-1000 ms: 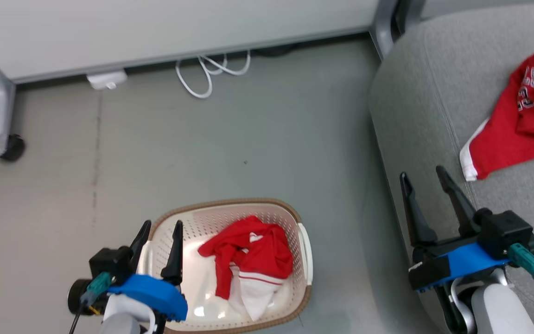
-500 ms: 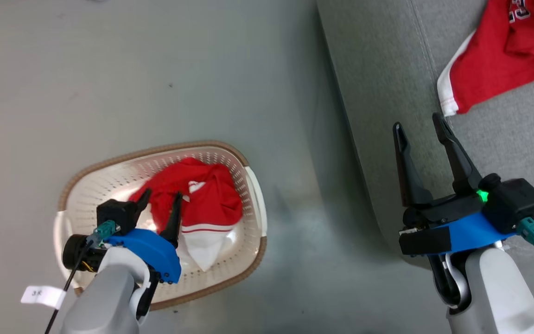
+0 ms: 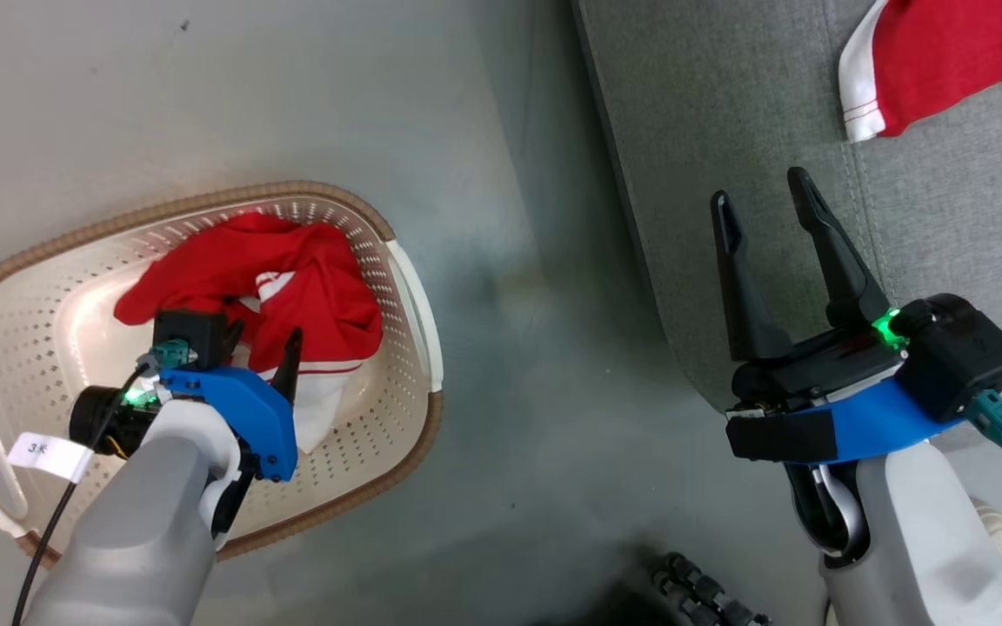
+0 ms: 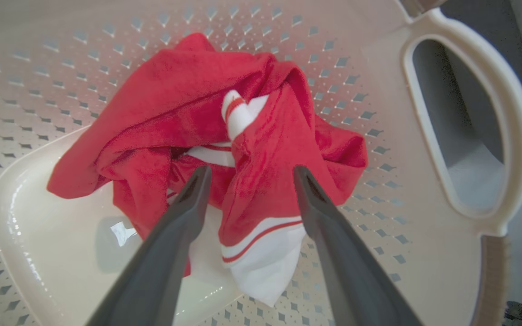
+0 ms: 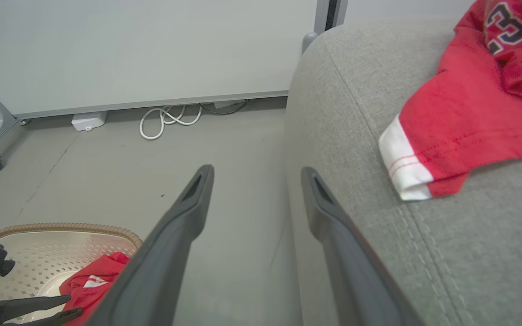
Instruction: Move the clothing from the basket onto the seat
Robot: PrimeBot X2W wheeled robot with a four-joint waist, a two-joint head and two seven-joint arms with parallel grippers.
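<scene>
Now the left pincer (image 3: 264,335) is held spread over the red garment (image 3: 292,278) in the basket (image 3: 292,185).
Earlier kept at the rim, it is now set over the crumpled cloth, nothing pinched. The right pincer (image 3: 758,187) is spread, empty, at the rounded edge of the sofa (image 3: 727,130), where the second garment (image 5: 469,113), marked "3", is laid; open floor (image 3: 510,391) is left between.

A crumpled red garment (image 3: 310,287) with white striped trim lies in the cream, brown-rimmed perforated basket (image 3: 31,296) at left; a second red garment (image 3: 945,61) rests on the grey sofa (image 3: 727,113) at right.
</scene>
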